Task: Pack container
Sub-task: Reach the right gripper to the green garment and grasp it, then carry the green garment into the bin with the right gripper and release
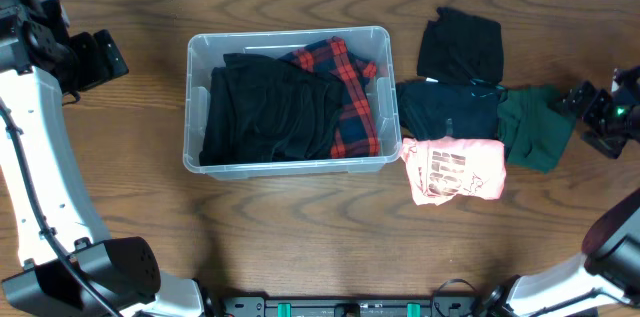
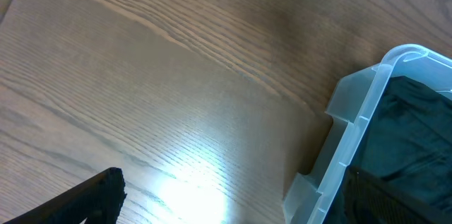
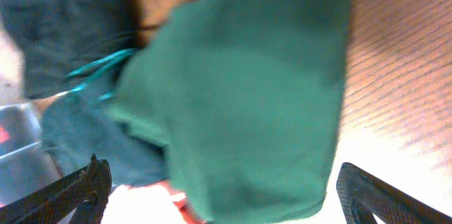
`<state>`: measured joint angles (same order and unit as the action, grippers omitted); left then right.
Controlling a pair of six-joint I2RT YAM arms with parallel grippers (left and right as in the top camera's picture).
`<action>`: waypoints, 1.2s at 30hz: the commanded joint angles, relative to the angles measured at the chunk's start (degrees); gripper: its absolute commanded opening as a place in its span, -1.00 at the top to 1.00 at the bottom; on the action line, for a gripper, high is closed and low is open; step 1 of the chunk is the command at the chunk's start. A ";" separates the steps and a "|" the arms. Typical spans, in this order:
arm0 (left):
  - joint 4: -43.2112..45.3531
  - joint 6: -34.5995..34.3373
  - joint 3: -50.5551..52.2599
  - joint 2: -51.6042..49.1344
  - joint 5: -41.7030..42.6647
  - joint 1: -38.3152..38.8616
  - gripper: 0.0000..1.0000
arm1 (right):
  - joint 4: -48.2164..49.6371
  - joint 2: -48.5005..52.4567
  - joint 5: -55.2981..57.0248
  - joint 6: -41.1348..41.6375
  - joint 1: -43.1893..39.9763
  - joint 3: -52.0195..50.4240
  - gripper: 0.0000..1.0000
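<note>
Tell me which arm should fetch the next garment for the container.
Right. The right pincer sits open beside the green garment, which fills its wrist view, among the loose clothes. The left pincer is across the container, far from them.

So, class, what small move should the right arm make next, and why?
Probably lower the right tool onto the green garment and close. The tool is open and holds nothing, that cloth lies directly beneath it, and the garment is not yet in the container.
</note>
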<state>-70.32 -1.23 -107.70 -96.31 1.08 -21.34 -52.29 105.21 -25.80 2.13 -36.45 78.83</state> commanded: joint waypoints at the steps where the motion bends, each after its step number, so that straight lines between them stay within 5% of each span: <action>1: -0.15 0.57 0.44 0.72 -0.48 -0.17 -0.96 | 1.14 4.90 -2.16 -4.92 -2.10 1.05 -0.98; 12: -0.15 0.57 0.44 0.72 -0.48 -0.17 -0.96 | 2.03 16.87 -10.95 -9.84 -5.49 1.05 -0.93; 19: -0.15 0.57 0.44 0.72 -0.48 -0.17 -0.96 | 2.62 18.69 -11.39 -10.16 -4.79 0.96 -0.64; 26: -0.15 0.57 0.44 0.72 -0.48 -0.17 -0.96 | 2.27 18.69 -11.78 -10.14 -3.87 0.96 0.25; 34: -0.15 0.57 0.44 0.72 -0.48 -0.17 -0.96 | 1.20 14.75 -19.30 -9.90 -4.02 1.07 0.95; 36: -0.15 0.57 0.44 0.72 -0.48 -0.17 -0.96 | 0.83 11.26 -23.65 -9.88 -4.09 1.09 0.97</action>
<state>-70.35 -1.23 -107.70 -96.31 1.08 -21.34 -51.00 121.80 -41.63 -7.60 -41.17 80.16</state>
